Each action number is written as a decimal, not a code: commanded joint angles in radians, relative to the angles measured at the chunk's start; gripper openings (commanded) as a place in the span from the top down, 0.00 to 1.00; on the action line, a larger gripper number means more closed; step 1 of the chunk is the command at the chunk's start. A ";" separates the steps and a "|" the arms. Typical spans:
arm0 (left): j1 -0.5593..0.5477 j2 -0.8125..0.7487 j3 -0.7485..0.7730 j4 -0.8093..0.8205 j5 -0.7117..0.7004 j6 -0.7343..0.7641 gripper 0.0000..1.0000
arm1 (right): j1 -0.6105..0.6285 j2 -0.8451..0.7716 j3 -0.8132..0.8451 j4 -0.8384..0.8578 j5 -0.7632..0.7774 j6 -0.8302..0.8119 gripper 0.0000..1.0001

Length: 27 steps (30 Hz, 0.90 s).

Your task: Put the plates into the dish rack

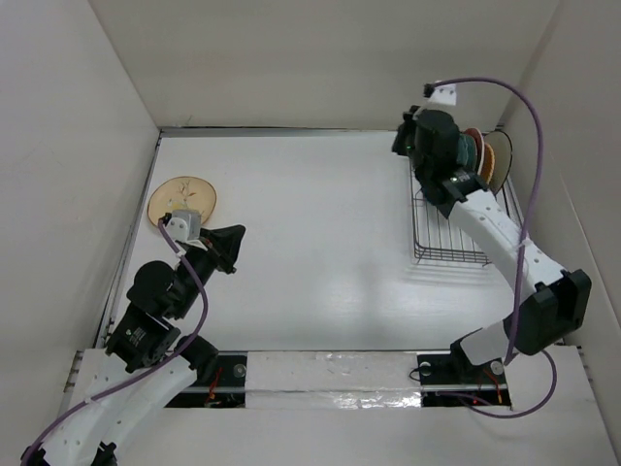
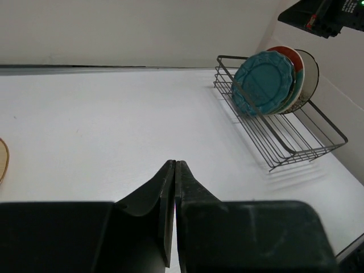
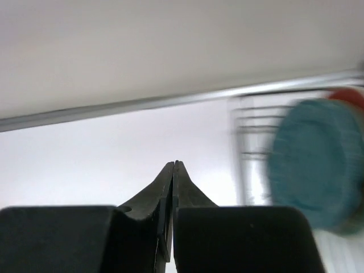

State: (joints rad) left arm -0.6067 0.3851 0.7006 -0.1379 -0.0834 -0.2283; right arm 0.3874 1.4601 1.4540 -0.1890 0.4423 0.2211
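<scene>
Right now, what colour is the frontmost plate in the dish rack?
The frontmost plate is teal blue, clearest in the left wrist view.

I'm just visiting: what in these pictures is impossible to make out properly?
Top view: the right arm covers the far end of the dish rack, so the plates standing there cannot be counted.
Left wrist view: the teal plate hides most of the plates behind it, and the tan floral plate is cut off by the left edge.
Right wrist view: blur smears the teal plate and the rack, so no detail can be read.
</scene>
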 commanded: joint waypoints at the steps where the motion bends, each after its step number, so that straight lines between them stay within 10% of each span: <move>1: 0.004 0.026 0.005 0.043 -0.070 -0.009 1.00 | 0.129 0.075 -0.064 0.205 -0.170 0.144 1.00; 15: 0.004 0.125 0.030 -0.003 -0.291 -0.069 1.00 | 0.512 0.743 0.411 0.301 -0.358 0.342 1.00; 27: 0.384 0.552 0.180 0.061 -0.092 -0.336 0.84 | 0.521 0.481 -0.054 0.441 -0.337 0.336 0.94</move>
State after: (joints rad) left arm -0.3138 0.9024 0.8471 -0.1452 -0.2447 -0.4549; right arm 0.9119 2.0319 1.4696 0.1593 0.0811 0.5613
